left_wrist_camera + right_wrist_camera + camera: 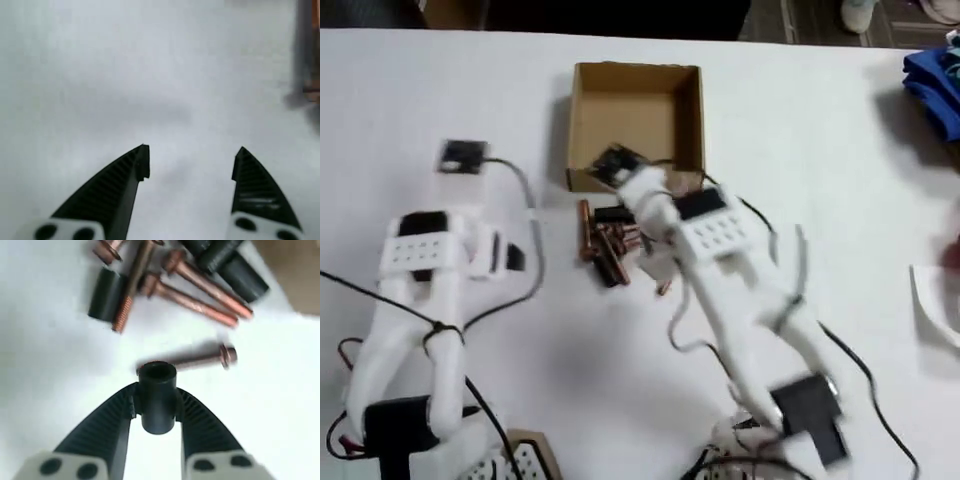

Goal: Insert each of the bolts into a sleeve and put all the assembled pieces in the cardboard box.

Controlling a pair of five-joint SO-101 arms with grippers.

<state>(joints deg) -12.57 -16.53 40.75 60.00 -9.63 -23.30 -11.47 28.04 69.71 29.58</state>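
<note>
Right wrist view: right gripper (156, 401) grips sleeve (158, 412) lengthwise, bore facing camera; left gripper (192, 156) wide.

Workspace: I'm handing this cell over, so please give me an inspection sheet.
Surface: white table.
Job's things: box, nothing seen in its visible part; bolts and sleeves heaped beside it.
Clutter: blue cloth at the table's right edge.
Grippers: left gripper open over bare table; right gripper shut on held sleeve.
Cables: leads trail over the table by both arms.
Surroundings: dark floor beyond the far edge.
</note>
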